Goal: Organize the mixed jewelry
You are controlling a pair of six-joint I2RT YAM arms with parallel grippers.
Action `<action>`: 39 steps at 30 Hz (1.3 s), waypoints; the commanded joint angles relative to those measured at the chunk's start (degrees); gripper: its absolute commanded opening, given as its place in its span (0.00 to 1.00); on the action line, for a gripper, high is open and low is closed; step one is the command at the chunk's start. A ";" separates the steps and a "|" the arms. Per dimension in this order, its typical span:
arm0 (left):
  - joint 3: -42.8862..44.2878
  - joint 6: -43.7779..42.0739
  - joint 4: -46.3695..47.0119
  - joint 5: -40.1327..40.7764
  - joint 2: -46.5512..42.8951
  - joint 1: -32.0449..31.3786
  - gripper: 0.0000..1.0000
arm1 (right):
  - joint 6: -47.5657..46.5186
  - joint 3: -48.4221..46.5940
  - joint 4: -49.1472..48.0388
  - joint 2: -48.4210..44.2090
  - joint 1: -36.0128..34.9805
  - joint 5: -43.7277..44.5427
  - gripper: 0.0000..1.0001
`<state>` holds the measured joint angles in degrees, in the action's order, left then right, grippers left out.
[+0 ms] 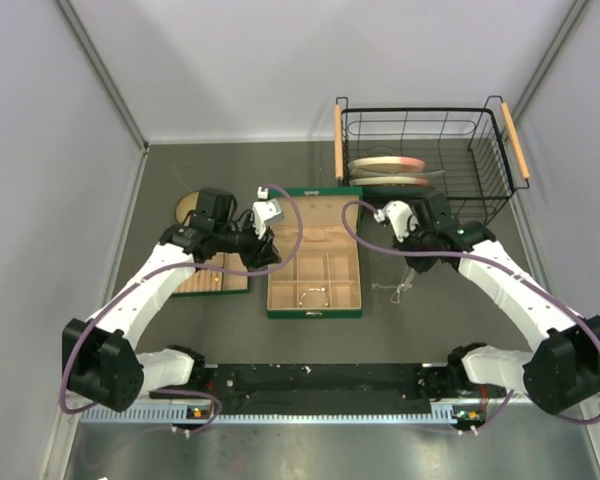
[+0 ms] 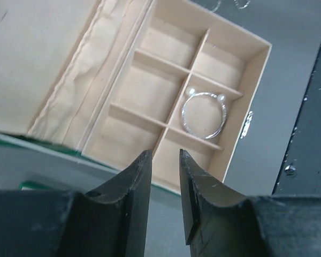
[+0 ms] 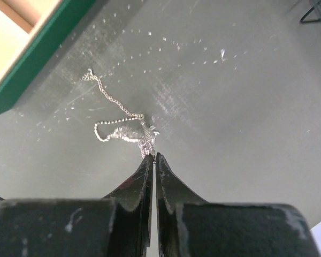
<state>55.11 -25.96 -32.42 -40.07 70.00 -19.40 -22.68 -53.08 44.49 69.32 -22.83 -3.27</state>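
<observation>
My right gripper (image 3: pixel 153 156) is shut on the fine silver chain necklace (image 3: pixel 117 126), pinched at the fingertips, with the rest trailing on the grey table. In the top view the chain (image 1: pixel 392 290) lies just right of the green box (image 1: pixel 314 313), under the right gripper (image 1: pixel 411 268). My left gripper (image 2: pixel 165 155) is open by a narrow gap and empty. It hovers over the box's left edge (image 1: pixel 272 258). The silver bracelet hoop (image 2: pixel 203 115) lies in a front beige compartment of the box (image 1: pixel 313 296). A small gold bit can be made out on the tray left of the box.
A black wire basket (image 1: pixel 490 190) holding flat plates stands at the back right. A round wooden bowl (image 1: pixel 188 206) and a green-edged jewelry tray (image 1: pixel 220 282) lie left of the box, partly under my left arm. A black rail (image 1: pixel 310 380) runs along the near edge.
</observation>
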 commanded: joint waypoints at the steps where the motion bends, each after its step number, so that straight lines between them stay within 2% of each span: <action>1: 2.19 3.45 7.80 -7.38 1.54 -2.31 0.33 | 0.53 -5.89 3.23 -2.96 -0.20 -3.32 0.00; 9: 3.42 8.37 15.72 -9.76 5.15 -7.23 0.33 | 1.23 -13.01 8.41 -4.63 -0.64 -8.24 0.00; 16: 5.26 15.84 27.32 -10.46 7.60 -11.88 0.36 | 1.23 -20.82 12.81 -4.19 -2.57 -12.72 0.00; 23: 13.52 17.95 27.68 -7.65 10.68 -16.81 0.38 | 0.53 -27.76 14.83 -2.61 -4.15 -17.03 0.00; 29: 17.13 21.12 29.43 -5.81 12.88 -18.92 0.40 | 0.79 -32.70 15.80 -1.12 -4.77 -21.69 0.00; 36: 18.54 21.65 30.23 -5.01 14.03 -21.73 0.47 | 1.49 -36.39 16.68 -0.15 -5.03 -26.61 0.00; 39: 19.33 21.04 30.14 -6.06 14.46 -22.61 0.53 | 1.67 -37.36 16.94 -0.06 -5.47 -27.32 0.00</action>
<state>71.44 -5.41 -5.06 -45.15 84.20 -41.01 -21.78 -86.96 61.04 69.28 -27.29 -26.83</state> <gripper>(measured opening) 0.508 0.007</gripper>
